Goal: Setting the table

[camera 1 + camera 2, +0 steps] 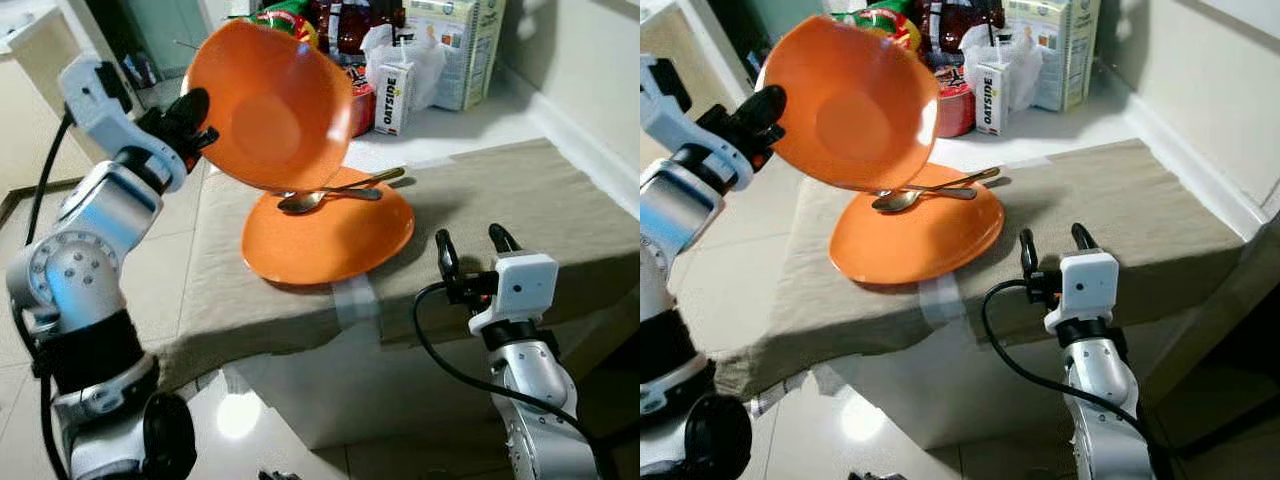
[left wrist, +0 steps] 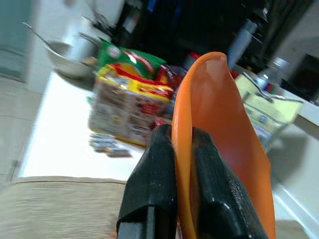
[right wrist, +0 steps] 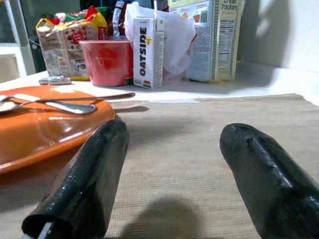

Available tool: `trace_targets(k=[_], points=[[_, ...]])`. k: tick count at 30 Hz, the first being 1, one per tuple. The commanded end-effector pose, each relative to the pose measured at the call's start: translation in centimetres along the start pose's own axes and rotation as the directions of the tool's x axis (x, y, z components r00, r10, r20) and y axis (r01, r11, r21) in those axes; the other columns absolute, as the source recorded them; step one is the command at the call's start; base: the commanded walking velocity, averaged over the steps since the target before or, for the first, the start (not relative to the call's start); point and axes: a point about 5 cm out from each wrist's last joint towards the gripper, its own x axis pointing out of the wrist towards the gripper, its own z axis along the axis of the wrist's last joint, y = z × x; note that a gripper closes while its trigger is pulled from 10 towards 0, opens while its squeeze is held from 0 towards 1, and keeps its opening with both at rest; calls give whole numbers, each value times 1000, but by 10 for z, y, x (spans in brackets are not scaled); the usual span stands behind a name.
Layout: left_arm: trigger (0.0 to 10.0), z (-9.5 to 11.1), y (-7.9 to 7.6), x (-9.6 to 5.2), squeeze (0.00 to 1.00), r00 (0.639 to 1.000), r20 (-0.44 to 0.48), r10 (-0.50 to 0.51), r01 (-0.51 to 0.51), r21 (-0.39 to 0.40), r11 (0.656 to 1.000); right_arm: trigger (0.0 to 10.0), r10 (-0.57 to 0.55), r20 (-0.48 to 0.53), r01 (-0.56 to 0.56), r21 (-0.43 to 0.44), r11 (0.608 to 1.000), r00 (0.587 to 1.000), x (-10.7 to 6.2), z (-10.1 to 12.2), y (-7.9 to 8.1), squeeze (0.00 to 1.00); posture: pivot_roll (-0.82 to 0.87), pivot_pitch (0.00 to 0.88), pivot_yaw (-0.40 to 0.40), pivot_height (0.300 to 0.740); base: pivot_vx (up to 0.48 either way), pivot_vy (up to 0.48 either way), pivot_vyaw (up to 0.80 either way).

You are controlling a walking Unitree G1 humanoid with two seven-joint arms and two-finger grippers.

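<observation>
Bowl (image 1: 268, 107) hangs tilted, pinched by left gripper (image 1: 192, 122); it could slip onto the spoons (image 1: 330, 194) below. Right gripper (image 1: 477, 246) open.

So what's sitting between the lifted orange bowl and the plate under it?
Two spoons lie on the orange plate, right below the tilted orange bowl that the left pincer holds by its rim. The left eye view shows it best.

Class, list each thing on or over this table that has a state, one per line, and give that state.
orange bowl: lifted, tilted, gripped at its rim
left gripper: shut on the bowl
orange plate: flat on the cloth
two spoons: lying across the plate
right gripper: open, empty
Oatside carton: upright
</observation>
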Motion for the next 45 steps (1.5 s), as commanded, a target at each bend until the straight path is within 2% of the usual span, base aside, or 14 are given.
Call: trace_targets(k=[1, 4, 7, 8, 9, 10, 11, 14, 17, 19, 22, 26, 37, 45], points=[[0, 21, 8, -12, 0, 992, 113, 51, -56, 40, 998, 10000, 27, -7, -27, 0, 1000, 1000, 1, -3, 6, 0, -131, 0, 164, 740, 0, 0, 0], [0, 24, 13, -19, 0, 988, 134, 73, -83, 75, 994, 10000, 30, -9, -30, -1, 1000, 1000, 2, -5, 8, 0, -122, 0, 165, 740, 0, 0, 0], [0, 16, 14, -32, 0, 990, 122, 76, -100, 209, 973, 10000, 40, -8, -40, -5, 999, 999, 3, -7, 12, 0, -103, 0, 161, 740, 0, 0, 0], [0, 16, 14, -32, 0, 990, 122, 76, -100, 209, 973, 10000, 40, -8, -40, -5, 999, 999, 3, -7, 12, 0, -103, 0, 161, 740, 0, 0, 0], [0, 12, 15, -36, 0, 990, 117, 73, -102, 266, 959, 10000, 45, -5, -45, -7, 999, 999, 4, -8, 13, 0, -102, 0, 158, 740, 0, 0, 0], [0, 12, 15, -36, 0, 990, 117, 73, -102, 266, 959, 10000, 45, -5, -45, -7, 999, 999, 4, -8, 13, 0, -102, 0, 158, 740, 0, 0, 0], [0, 5, 17, -40, 0, 992, 101, 74, -102, 319, 942, 10000, 50, 1, -49, -14, 999, 999, 5, -8, 14, 0, -103, 0, 155, 740, 0, 0, 0], [0, -8, 19, -47, 0, 992, 89, 84, -110, 354, 929, 10000, 49, 33, -48, -35, 998, 998, 8, -3, 14, 0, -110, 0, 149, 740, 0, 0, 0], [0, -14, 17, -53, 0, 989, 109, 98, -129, 336, 933, 10000, 39, 71, -35, -54, 998, 997, 9, 4, 11, 0, -115, 0, 145, 740, 0, 0, 0], [0, -15, 13, -57, 0, 989, 120, 84, -123, 371, 921, 10000, 35, 88, -29, -64, 998, 995, 9, 8, 10, 0, -117, 0, 145, 740, 0, 0, 0], [0, -27, 5, -67, 0, 990, 113, 80, -118, 387, 914, 10000, -7, 199, 31, -116, 993, 980, 14, 34, -1, 0, -124, 0, 138, 740, 0, 0, 0], [0, -27, 1, -66, 0, 989, 129, 70, -114, 375, 920, 10000, -17, 245, 49, -125, 991, 969, 15, 47, -3, 0, -136, 0, 136, 740, 0, 0, 0], [0, -7, -18, -62, 0, 977, 212, -1, -87, 406, 909, 10000, -31, 249, 67, -139, 988, 968, 12, 48, -5, 0, -133, 0, 134, 740, 0, 0, 0], [0, -8, -14, -61, 0, 976, 220, -1, -105, 471, 876, 10000, -23, 216, 51, -124, 991, 976, 10, 41, 2, 0, -124, 0, 136, 740, 0, 0, 0]])
